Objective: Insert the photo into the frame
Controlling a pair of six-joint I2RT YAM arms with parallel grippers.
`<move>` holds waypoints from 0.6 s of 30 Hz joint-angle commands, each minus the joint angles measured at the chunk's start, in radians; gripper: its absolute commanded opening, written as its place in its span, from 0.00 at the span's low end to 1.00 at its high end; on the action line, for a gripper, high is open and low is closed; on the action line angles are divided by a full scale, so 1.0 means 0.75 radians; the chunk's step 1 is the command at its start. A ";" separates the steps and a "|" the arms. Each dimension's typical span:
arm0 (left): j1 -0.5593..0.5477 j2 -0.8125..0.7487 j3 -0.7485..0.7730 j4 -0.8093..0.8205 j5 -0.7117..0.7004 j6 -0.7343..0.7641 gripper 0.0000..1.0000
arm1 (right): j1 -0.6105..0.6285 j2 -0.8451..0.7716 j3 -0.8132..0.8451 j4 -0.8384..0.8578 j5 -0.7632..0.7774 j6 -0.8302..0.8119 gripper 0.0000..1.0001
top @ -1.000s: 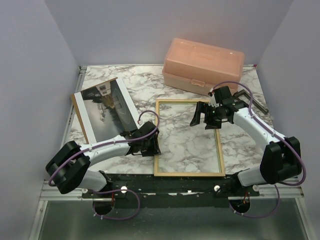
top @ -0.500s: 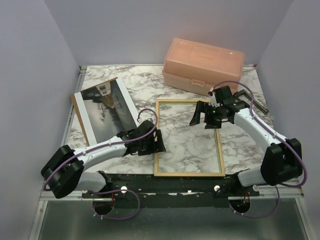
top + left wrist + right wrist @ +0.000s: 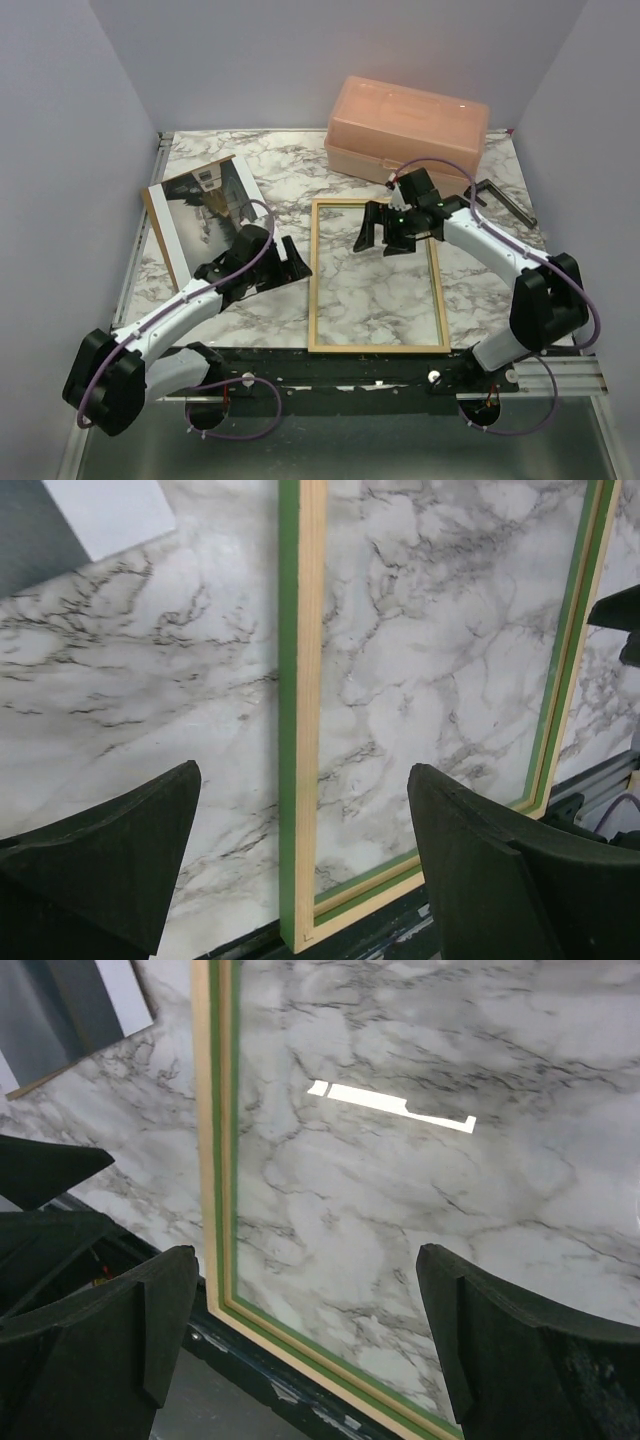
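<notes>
Frame: the frame [image 3: 313, 290] is lying flat in the middle of the marble bench [image 3: 280, 165], pale wood side facing up. A strip of green is showing along its edges in the wrist views, and bare marble is showing through its opening.
Photo: the photo [image 3: 205, 215] is lying picture side up on the left of the bench, turned at an angle to the frame and apart from it, not in the frame yet.
Backing: a brown backing board [image 3: 160, 242] is peeking out along the photo's left edge, lying underneath it.
Left gripper: the left gripper [image 3: 294, 262] is hovering low between the photo's near corner and the frame's left rail, pointing towards the rail.
Left fingers: they are standing wide apart, holding nothing. In the left wrist view the rail is running up between them.
Right gripper: the right gripper [image 3: 378, 238] is hanging over the far end of the frame, just inside its top rail.
Right fingers: they are gaping fully apart too, gripping nothing. A corner of the frame and marble are showing between them in the right wrist view.
Box: a peach plastic box [image 3: 405, 130] is sitting closed at the far right of the bench, beyond the frame's far end.
</notes>
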 commanded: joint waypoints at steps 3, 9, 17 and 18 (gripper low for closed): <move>0.221 -0.167 -0.019 -0.079 0.128 0.126 0.87 | 0.170 0.172 0.170 0.102 -0.005 0.086 0.99; 0.322 -0.395 0.045 -0.270 0.074 0.163 0.87 | 0.294 0.374 0.357 0.120 -0.005 0.114 0.95; 0.322 -0.623 0.276 -0.592 -0.069 0.266 0.89 | 0.381 0.610 0.617 0.100 -0.026 0.111 0.90; 0.322 -0.645 0.297 -0.608 -0.063 0.278 0.89 | 0.388 0.632 0.645 0.103 -0.038 0.109 0.89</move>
